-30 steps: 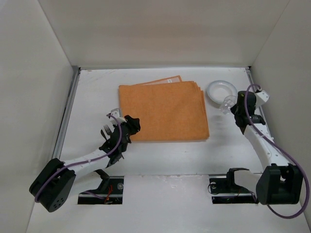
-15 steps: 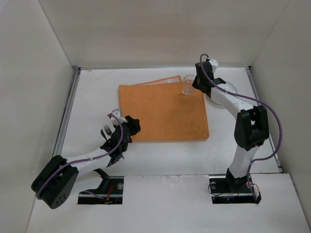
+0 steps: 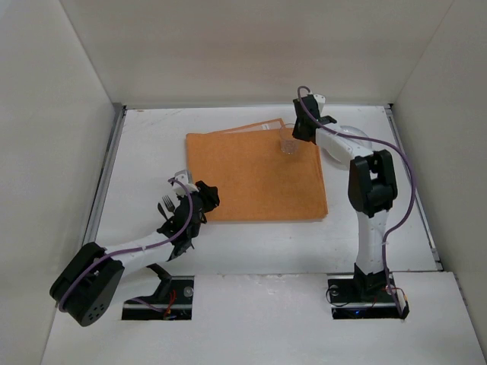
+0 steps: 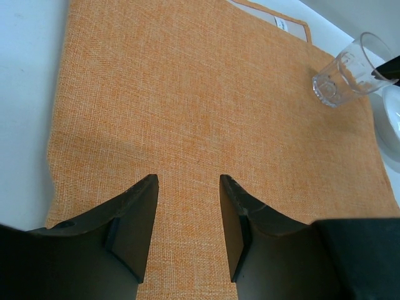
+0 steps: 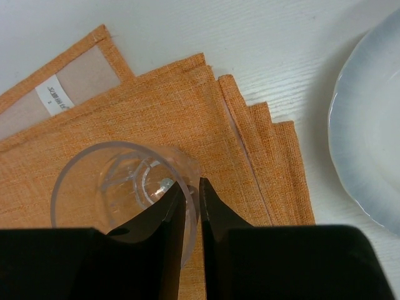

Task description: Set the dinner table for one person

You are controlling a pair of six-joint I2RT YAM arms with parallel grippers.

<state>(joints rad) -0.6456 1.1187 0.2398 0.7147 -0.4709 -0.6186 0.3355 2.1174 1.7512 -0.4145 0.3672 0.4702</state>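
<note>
The white dinner table [image 3: 251,243] carries a folded orange cloth [image 3: 255,173]. My right gripper [image 3: 294,135] is shut on the rim wall of a clear glass [image 3: 289,145], one finger inside and one outside; this shows in the right wrist view [image 5: 192,187]. The glass [image 5: 112,187] is over the cloth's far right corner, tilted in the left wrist view [image 4: 347,69]. I cannot tell if its base touches the cloth. My left gripper [image 3: 205,195] is open and empty over the cloth's near left edge [image 4: 187,206].
A white plate [image 3: 351,138] lies on the table right of the cloth, partly under the right arm; it also shows in the right wrist view [image 5: 375,137]. A fork [image 3: 165,204] lies on the table left of the left gripper. Walls enclose three sides.
The right arm swung from the plate at the right edge to the cloth's far right corner, carrying the glass. The left arm has hardly moved.
</note>
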